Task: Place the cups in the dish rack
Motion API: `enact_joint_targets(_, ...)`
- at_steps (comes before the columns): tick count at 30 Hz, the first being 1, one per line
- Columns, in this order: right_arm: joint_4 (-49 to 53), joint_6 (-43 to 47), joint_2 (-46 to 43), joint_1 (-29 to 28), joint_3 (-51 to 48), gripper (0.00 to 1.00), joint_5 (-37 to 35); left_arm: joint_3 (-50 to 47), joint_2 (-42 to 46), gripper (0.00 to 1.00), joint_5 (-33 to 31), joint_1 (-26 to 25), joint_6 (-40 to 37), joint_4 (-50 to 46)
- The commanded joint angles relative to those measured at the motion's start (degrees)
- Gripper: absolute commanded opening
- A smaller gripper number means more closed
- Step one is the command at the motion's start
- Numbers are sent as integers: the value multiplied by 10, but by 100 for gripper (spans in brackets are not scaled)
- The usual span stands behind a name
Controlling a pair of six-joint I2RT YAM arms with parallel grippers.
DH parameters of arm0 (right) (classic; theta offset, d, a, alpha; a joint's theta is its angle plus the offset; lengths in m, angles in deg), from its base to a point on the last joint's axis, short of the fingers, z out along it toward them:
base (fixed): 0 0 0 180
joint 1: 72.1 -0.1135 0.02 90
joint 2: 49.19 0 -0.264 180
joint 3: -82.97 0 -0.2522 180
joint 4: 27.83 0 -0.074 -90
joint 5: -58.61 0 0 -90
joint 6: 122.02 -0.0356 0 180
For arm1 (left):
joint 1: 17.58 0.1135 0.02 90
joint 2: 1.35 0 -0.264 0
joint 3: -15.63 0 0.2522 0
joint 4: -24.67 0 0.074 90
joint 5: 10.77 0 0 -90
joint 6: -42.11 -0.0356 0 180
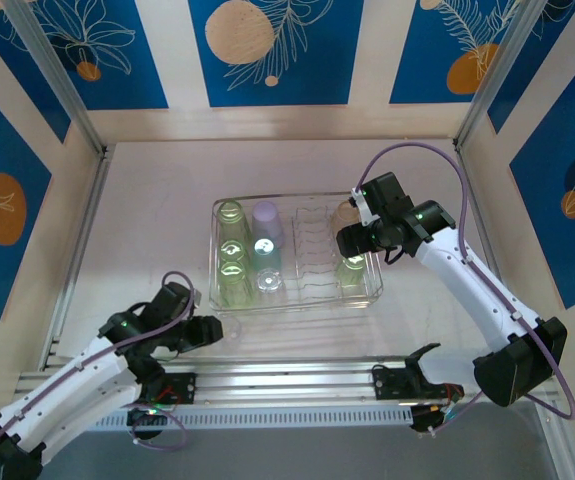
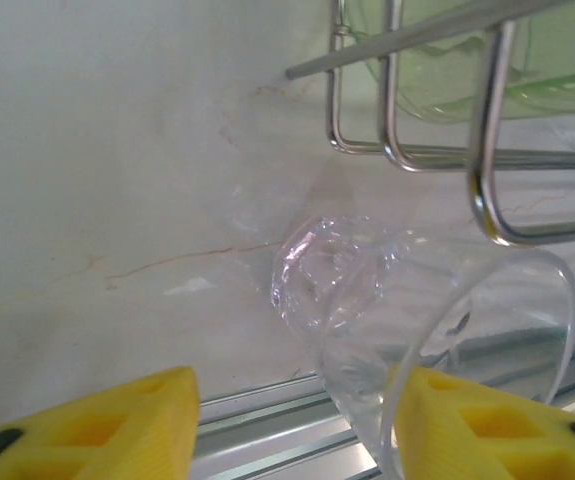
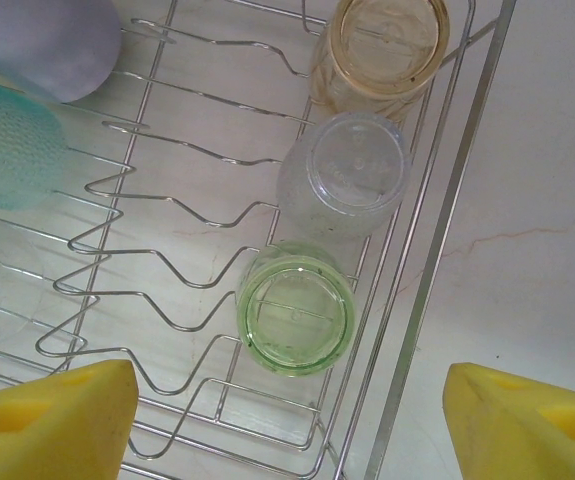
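While my left pincer (image 2: 297, 425) sits unclamped at the clear cup (image 2: 447, 330), which stands upright on the tabletop (image 2: 117, 180) just before the rack (image 2: 487, 150), I should close gently on its wall. My right pincer (image 3: 287, 430) hangs released over the rack's right end, above a green cup (image 3: 297, 315).

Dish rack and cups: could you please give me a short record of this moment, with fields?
rack: dish rack mid-table, cups at both ends
left end: green cups, lilac cup, teal cup, clear cup
right end: amber cup, frosted cup, green cup, in a row
outside rack: loose clear cup upright on the table, in front of the rack
left gripper: open, fingers either side of the loose cup's wall
right gripper: open, empty, above the rack's right end
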Motion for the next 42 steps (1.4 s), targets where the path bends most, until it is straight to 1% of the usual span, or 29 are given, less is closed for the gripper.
enact_joint_targets(1,4,-9,-7,2,-4,80,13,-3,7,44,-22,-5,10,5)
enact_joint_targets(6,5,-8,-7,4,-5,80,11,-18,6,34,-21,-5,33,40)
enact_joint_targets(8,4,-9,-7,5,-6,80,10,-20,0,28,-21,-5,40,57)
enact_joint_targets(10,2,-10,-8,4,-8,79,10,-21,-8,24,-21,-6,43,69)
enact_joint_targets(13,-1,-11,-11,4,-10,78,10,-17,-15,18,-29,-6,44,67)
enact_joint_targets(16,-5,-8,-17,4,-14,77,11,-14,-8,9,-35,-6,46,53)
enact_joint_targets(19,-13,5,-29,4,-19,77,30,-1,16,0,-40,-6,35,17)
enact_joint_targets(21,-14,5,-38,4,-17,77,32,15,49,0,-38,-6,21,-14)
enact_joint_targets(23,-24,13,-53,5,-18,77,39,31,95,0,-24,-6,7,-30)
enact_joint_targets(26,-63,19,-91,9,-29,78,69,46,170,0,18,-6,7,-3)
enact_joint_targets(28,-93,16,-116,13,-35,78,100,51,200,0,44,-6,19,41)
enact_joint_targets(30,-122,0,-141,15,-40,79,128,72,199,0,50,-6,28,81)
enact_joint_targets(32,-124,-14,-154,22,-25,83,171,110,164,0,53,-6,14,142)
enact_joint_targets(34,-116,-25,-155,34,-2,86,214,147,111,0,57,-6,-7,216)
enact_joint_targets(35,-114,-31,-153,41,9,89,240,162,81,0,66,-6,-15,262)
enact_joint_targets(38,-115,-66,-140,63,49,90,333,199,-30,0,103,-4,-13,447)
enact_joint_targets(40,-121,-102,-129,69,76,88,382,228,-121,0,139,2,24,590)
enact_joint_targets(42,-148,-137,-124,72,94,88,433,264,-213,0,186,9,82,739)
